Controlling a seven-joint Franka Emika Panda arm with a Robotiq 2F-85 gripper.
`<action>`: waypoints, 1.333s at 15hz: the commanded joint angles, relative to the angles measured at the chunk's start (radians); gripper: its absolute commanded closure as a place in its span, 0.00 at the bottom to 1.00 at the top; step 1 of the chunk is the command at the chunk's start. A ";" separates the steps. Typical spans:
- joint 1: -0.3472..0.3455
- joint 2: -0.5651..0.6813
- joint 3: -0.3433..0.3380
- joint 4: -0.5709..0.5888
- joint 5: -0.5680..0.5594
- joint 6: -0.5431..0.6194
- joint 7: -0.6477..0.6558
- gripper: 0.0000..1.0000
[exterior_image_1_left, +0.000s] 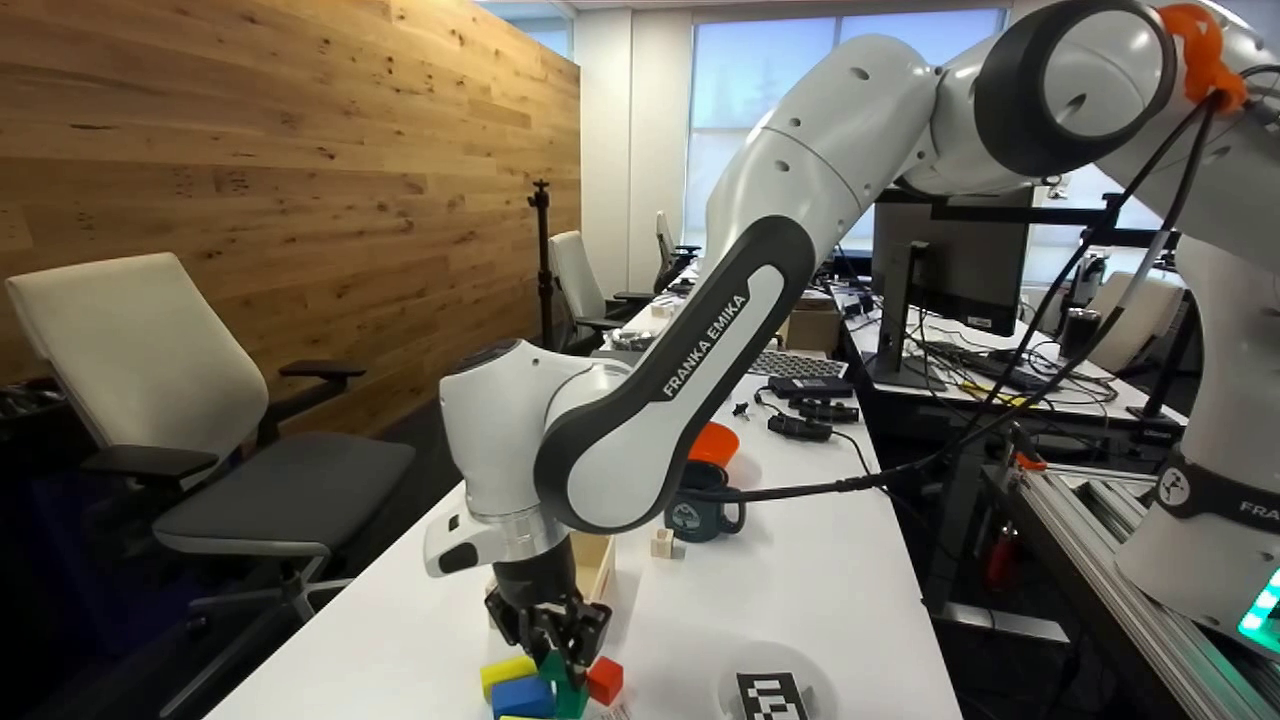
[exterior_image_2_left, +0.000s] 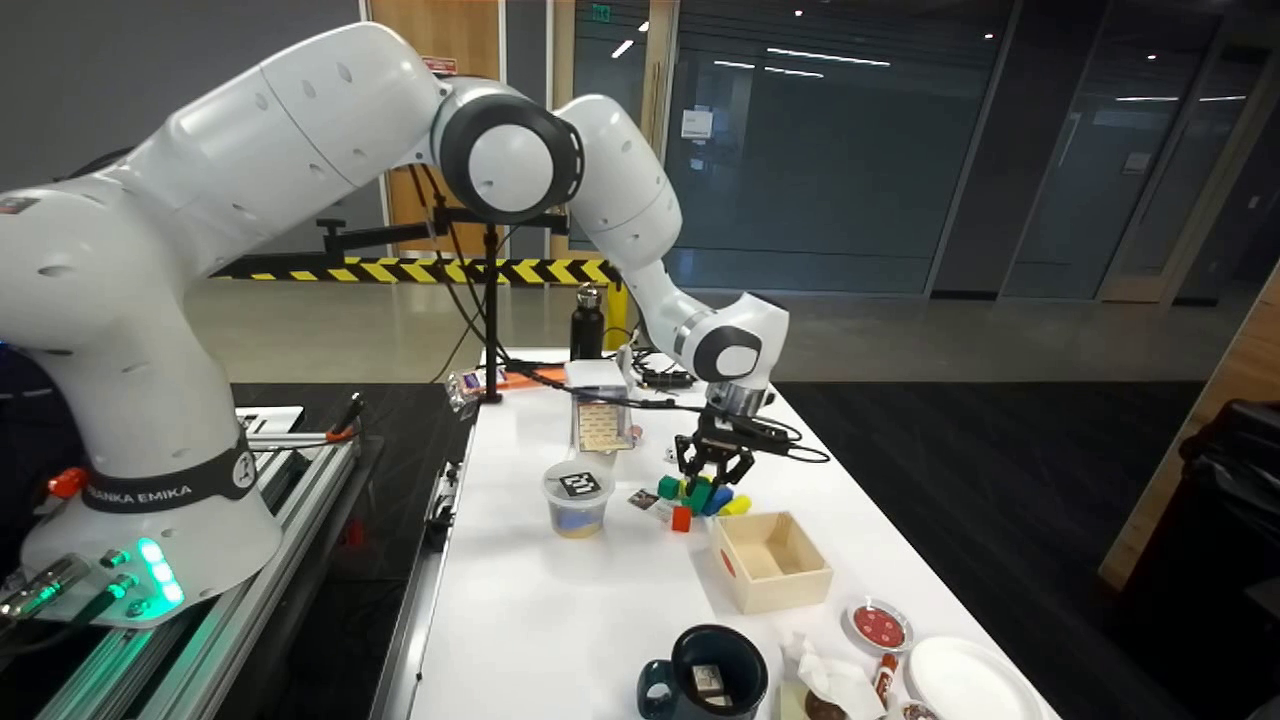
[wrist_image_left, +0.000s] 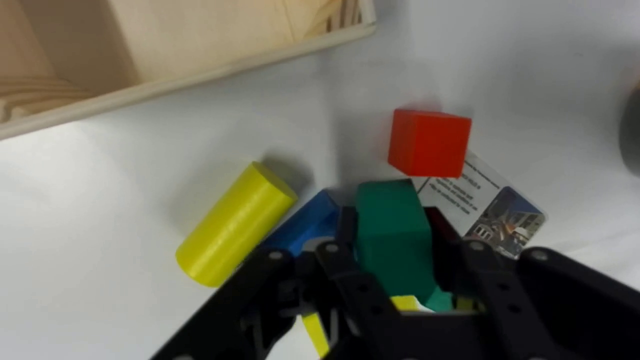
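My gripper (wrist_image_left: 392, 225) is shut on a green block (wrist_image_left: 395, 250), with a finger against each side of it. In both exterior views the gripper (exterior_image_1_left: 565, 660) (exterior_image_2_left: 713, 475) points down into a group of coloured blocks on the table. A red cube (wrist_image_left: 432, 145) lies just beyond the held block, on the edge of a printed card (wrist_image_left: 480, 200). A blue block (wrist_image_left: 315, 222) lies beside the left finger, with a yellow cylinder (wrist_image_left: 235, 225) next to it. Another green block (wrist_image_left: 440, 300) and a yellow piece (wrist_image_left: 315, 332) are partly hidden under the gripper.
An open wooden box (exterior_image_2_left: 790, 597) stands close to the blocks; its rim also shows in the wrist view (wrist_image_left: 200, 82). A lidded tub (exterior_image_2_left: 577, 512), a dark mug (exterior_image_2_left: 720, 637), a white plate (exterior_image_2_left: 970, 680) and a clear box (exterior_image_2_left: 602, 425) stand on the table.
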 joint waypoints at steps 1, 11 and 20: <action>0.021 -0.085 -0.024 -0.071 -0.062 0.045 0.064 0.88; 0.067 -0.141 -0.047 -0.030 -0.167 0.070 0.120 0.88; 0.112 -0.042 -0.122 0.160 -0.242 -0.105 0.123 0.88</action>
